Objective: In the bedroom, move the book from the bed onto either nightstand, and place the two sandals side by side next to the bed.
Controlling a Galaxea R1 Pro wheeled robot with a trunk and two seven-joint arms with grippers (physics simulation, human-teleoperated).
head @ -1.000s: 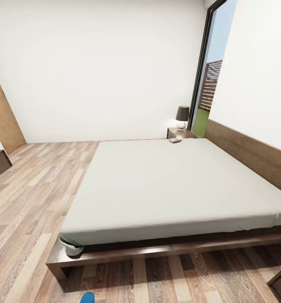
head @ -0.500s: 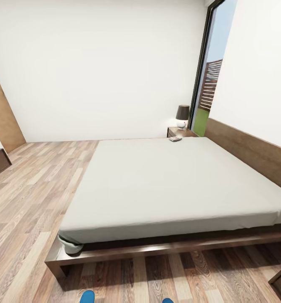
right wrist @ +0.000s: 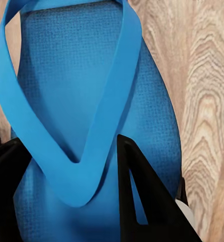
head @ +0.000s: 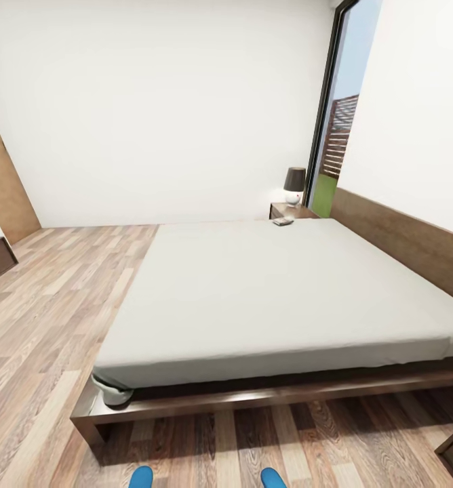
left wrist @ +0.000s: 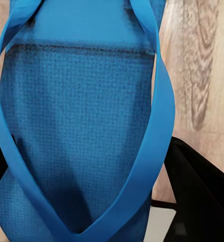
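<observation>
I have a blue flip-flop sandal in each hand. In the left wrist view the left sandal [left wrist: 76, 136] sits between the dark fingers [left wrist: 192, 186] of the left gripper [left wrist: 91, 201], clamped on it as far as I can judge. In the right wrist view the right sandal [right wrist: 91, 111] is pinched by the right gripper [right wrist: 76, 201], one finger [right wrist: 142, 201] lying across the footbed beside the strap.

Both look light, thin and rubbery, likely to flex and sag, so I would grip the sole's edge near the toe post, not the loose strap.

In the head view both toes peek up at the near edge, left [head: 142, 477] and right [head: 272, 478], over the wooden floor [head: 43, 318], near the bed [head: 267, 291]. The book [head: 283, 221] lies on the far right corner of the mattress, just beside the nightstand [head: 291, 211] with its lamp [head: 294, 186].

A second ago only the left sandal's tip showed; now both do, higher, and the whole view has shifted, so the camera moved.
</observation>
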